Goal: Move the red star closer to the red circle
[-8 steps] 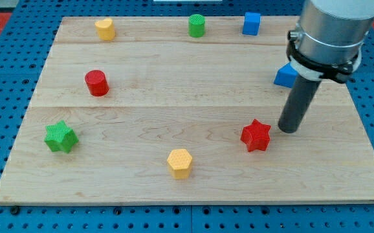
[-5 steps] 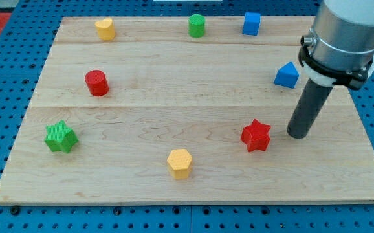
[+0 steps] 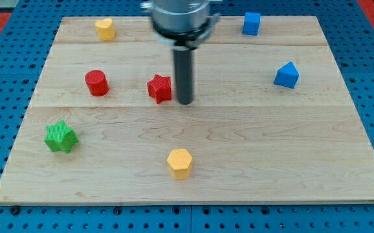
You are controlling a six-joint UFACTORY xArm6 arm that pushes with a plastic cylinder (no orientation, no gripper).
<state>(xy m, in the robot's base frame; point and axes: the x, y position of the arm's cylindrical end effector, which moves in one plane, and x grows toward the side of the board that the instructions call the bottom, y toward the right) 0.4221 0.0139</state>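
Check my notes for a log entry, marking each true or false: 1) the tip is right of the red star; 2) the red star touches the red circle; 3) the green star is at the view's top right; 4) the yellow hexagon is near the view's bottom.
1) True: my tip stands just right of the red star.
2) False: a gap of bare board separates it from the red circle.
3) False: the green star lies at the view's lower left.
4) True: the yellow hexagon sits near the bottom edge.
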